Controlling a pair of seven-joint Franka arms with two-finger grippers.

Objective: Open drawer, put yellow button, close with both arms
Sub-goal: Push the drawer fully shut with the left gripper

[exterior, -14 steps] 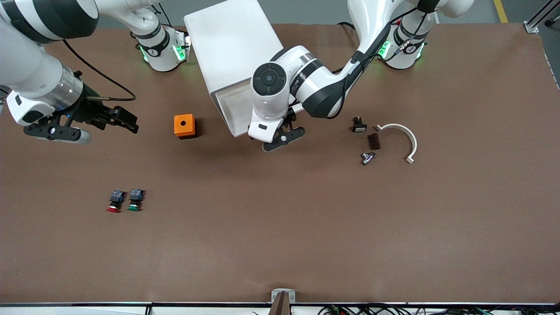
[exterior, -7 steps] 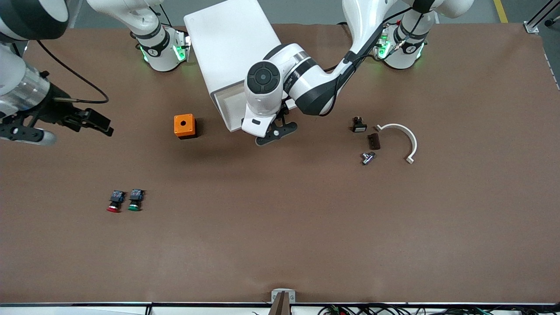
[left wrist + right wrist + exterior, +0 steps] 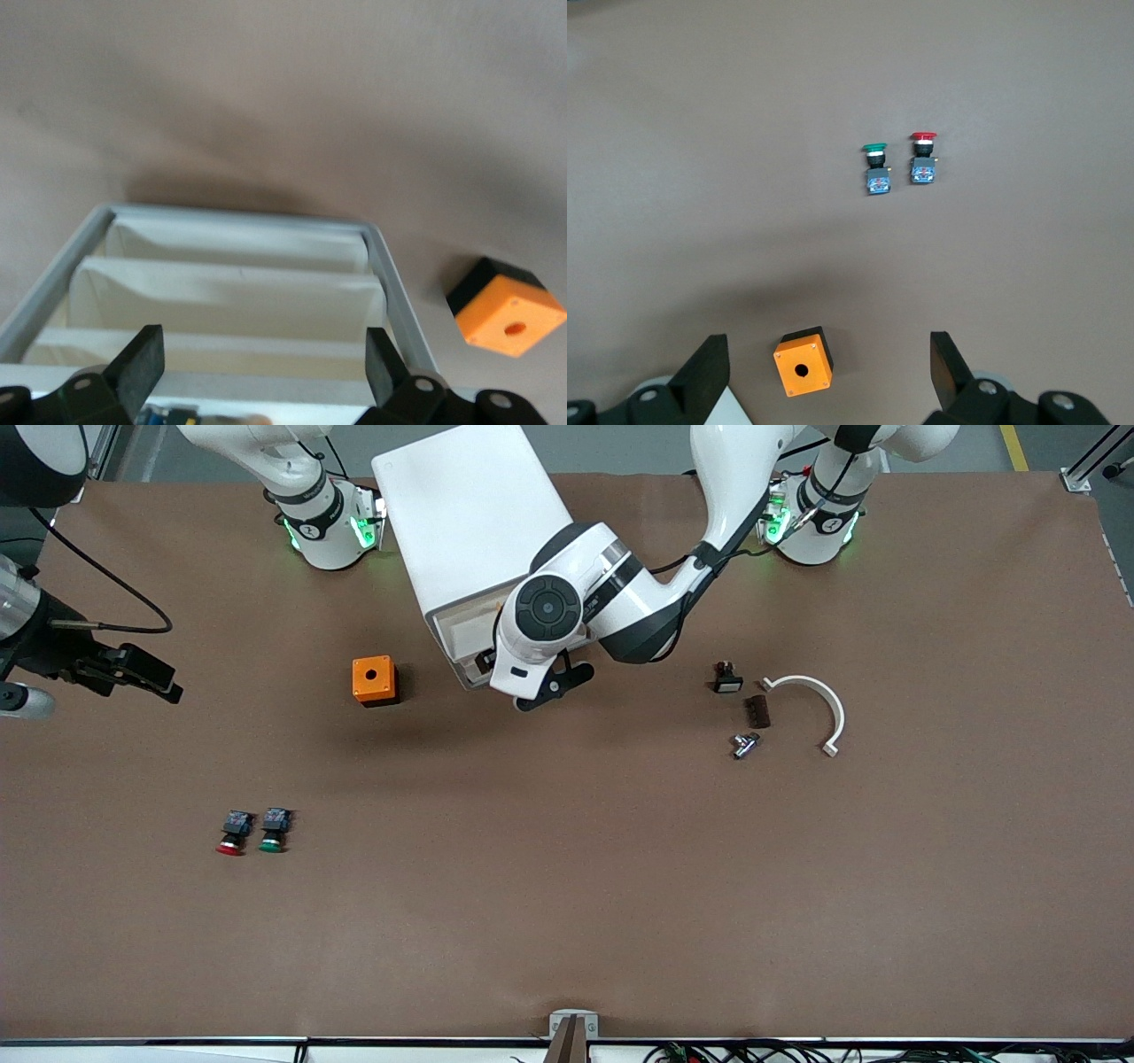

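At the front view's left edge the right claw (image 3: pixel 133 673) hangs over bare brown desk (image 3: pixel 567 921) at the right arm's end, jaws spread wide and holding nothing; by the look of it this arm is waiting clear of the work. Nearer the front camera lie a red-capped push button (image 3: pixel 231 834) and a green-capped push button (image 3: pixel 274 831), side by side with caps toward the camera, left alone as they are not wanted.

Next comes a small orange plastic box with a round hole in its top (image 3: pixel 374 680), standing beside the big white boxy cabinet (image 3: pixel 469 522). The cabinet's top drawer (image 3: pixel 221 305), shallow and white with a cream front, stands pulled out. In the left wrist view a blue-black body shows at its bottom edge, probably the yellow button (image 3: pixel 173 414) lying in the drawer, though its cap is hardly visible. The lower drawers appear stepped out too; nothing can be seen in them.

The left claw (image 3: pixel 545 686) hovers over the open drawer's front edge, jaws wide and empty, likely placed to push it shut.

Toward the left arm's end sit a small black switch (image 3: pixel 727 678), a dark brown block (image 3: pixel 757 711), a little metal fitting (image 3: pixel 744 744) and a white curved plastic clip (image 3: pixel 819 704), unused.
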